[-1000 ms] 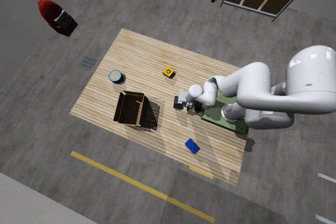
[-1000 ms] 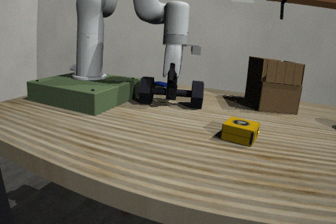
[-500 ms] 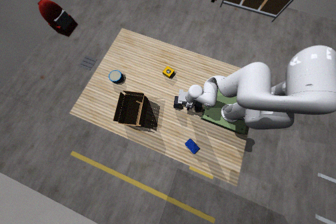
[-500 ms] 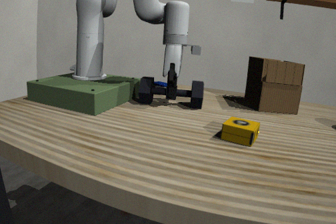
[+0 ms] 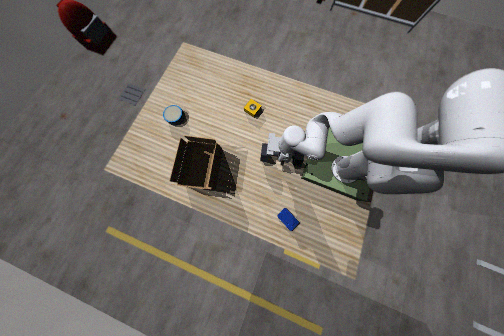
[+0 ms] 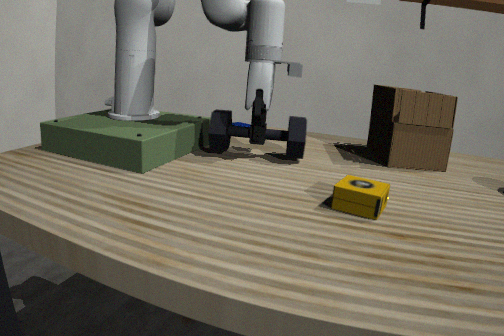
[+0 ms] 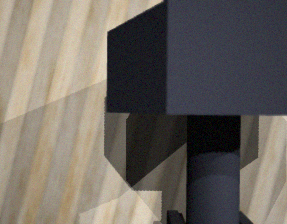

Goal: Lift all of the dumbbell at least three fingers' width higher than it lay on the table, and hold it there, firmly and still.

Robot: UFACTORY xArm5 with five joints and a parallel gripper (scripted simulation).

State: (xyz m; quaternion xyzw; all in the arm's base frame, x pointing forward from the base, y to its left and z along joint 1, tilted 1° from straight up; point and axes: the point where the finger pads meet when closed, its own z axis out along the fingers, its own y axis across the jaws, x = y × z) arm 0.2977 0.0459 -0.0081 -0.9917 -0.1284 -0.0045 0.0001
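The black dumbbell lies on the wooden table beside the green robot base [image 6: 117,138], with one block-shaped weight at each end of its bar. My gripper [image 6: 258,130] comes straight down onto the middle of the bar and is shut on it. Both weights look to rest on the table. In the wrist view one weight [image 7: 204,57] and the bar [image 7: 212,170] take up the right part of the frame. In the top view the gripper [image 5: 280,154] and the dumbbell are mostly hidden under my arm.
A yellow box [image 6: 361,196] lies on the table nearer the front. A brown crate [image 6: 412,127] stands to the right. A blue block [image 5: 288,219] and a blue-rimmed round container [image 5: 173,114] are farther off on the table.
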